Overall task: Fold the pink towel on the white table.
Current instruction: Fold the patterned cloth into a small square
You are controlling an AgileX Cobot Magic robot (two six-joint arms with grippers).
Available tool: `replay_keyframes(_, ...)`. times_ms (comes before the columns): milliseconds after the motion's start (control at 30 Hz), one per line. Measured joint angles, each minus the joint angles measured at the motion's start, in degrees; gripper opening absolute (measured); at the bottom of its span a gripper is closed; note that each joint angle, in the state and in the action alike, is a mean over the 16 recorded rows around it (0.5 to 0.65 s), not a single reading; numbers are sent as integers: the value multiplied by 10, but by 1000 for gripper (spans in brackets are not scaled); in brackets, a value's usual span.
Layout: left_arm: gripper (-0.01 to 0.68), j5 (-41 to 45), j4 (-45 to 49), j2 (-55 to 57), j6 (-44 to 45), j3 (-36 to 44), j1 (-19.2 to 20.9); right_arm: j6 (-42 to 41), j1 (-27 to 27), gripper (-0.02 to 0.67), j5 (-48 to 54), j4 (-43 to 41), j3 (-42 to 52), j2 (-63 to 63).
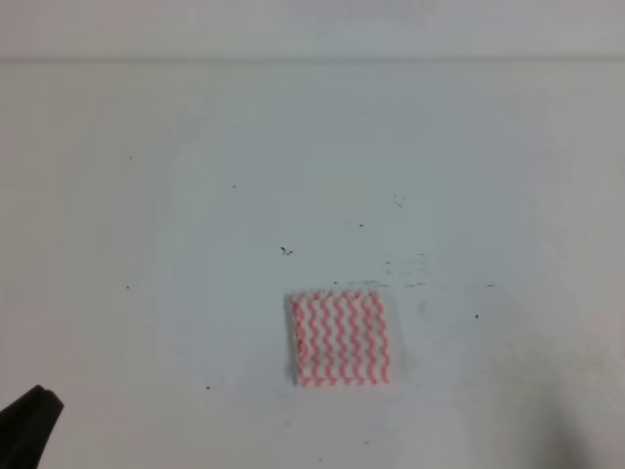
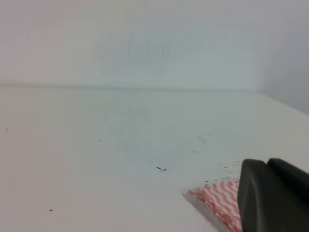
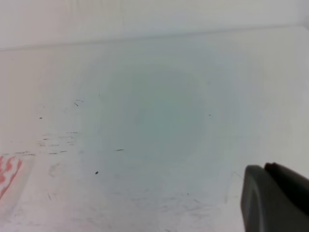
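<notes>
Pink towel [image 1: 339, 338]: thin wavy-striped cloth, compact square, flat on speckled white table [image 1: 195, 195].

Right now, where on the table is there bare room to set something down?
Nearly all the white table is bare: everything behind the pink towel, plus wide stretches to its left and right. Only the towel's spot and the near left corner, where a dark claw intrudes, are taken.

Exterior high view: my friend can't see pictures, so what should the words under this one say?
A small pink towel with wavy pink-and-white stripes lies flat as a neat square on the white table, a little below and right of the middle. The table has tiny dark specks and scuffs. A dark bit of the robot's left arm pokes in at the bottom left corner.
</notes>
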Motion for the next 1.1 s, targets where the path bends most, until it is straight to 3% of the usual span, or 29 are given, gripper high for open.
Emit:
replay_keyframes(433, -3, 4, 37, 0, -28, 0, 2, 1, 0, -18, -1, 0, 1, 1)
replay_keyframes(633, -3, 14, 191, 0, -184, 0, 32, 1, 0, -18, 0, 0, 1, 1)
replay_keyframes(900, -3, 48, 454, -18, -441, 0, 111, 1, 0, -18, 1, 0, 0, 0)
replay_keyframes(1100, -3, 89, 549, -42, -531, -1, 172, 1, 0, -18, -1, 0, 1, -1)
